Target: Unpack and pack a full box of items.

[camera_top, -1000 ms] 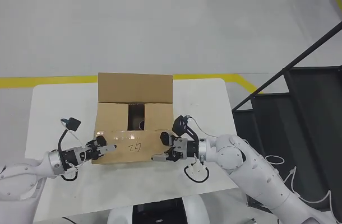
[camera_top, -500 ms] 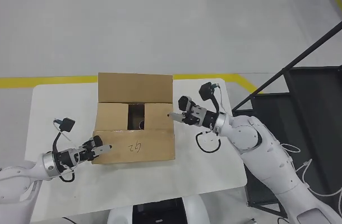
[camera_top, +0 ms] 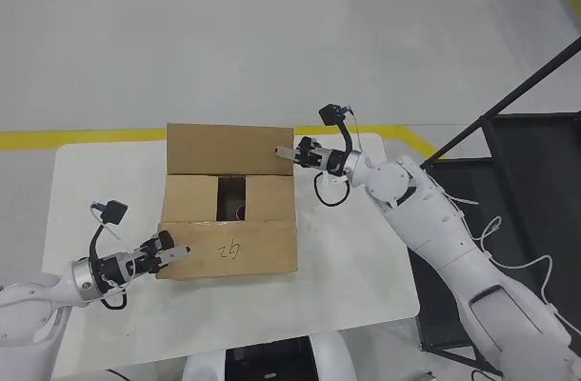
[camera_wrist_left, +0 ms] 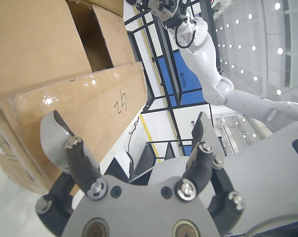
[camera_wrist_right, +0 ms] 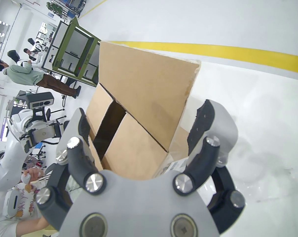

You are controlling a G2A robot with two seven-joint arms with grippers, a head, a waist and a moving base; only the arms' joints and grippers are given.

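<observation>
The right claw [camera_wrist_right: 144, 107] had swung from the near right corner of the cardboard box [camera_top: 190, 198] along its right side to the far right corner; the left claw [camera_wrist_left: 125, 115] had barely shifted. The right claw's fingers stood apart, with the side edge of the open far flap [camera_top: 230, 149] just ahead, between them; contact could not be told. The left claw's fingers were spread too, one finger just beside the end of the near flap [camera_top: 229, 250]. Beyond that flap showed a dark gap [camera_top: 230, 197] between the inner flaps. The box sat on the white table [camera_top: 348, 276].
</observation>
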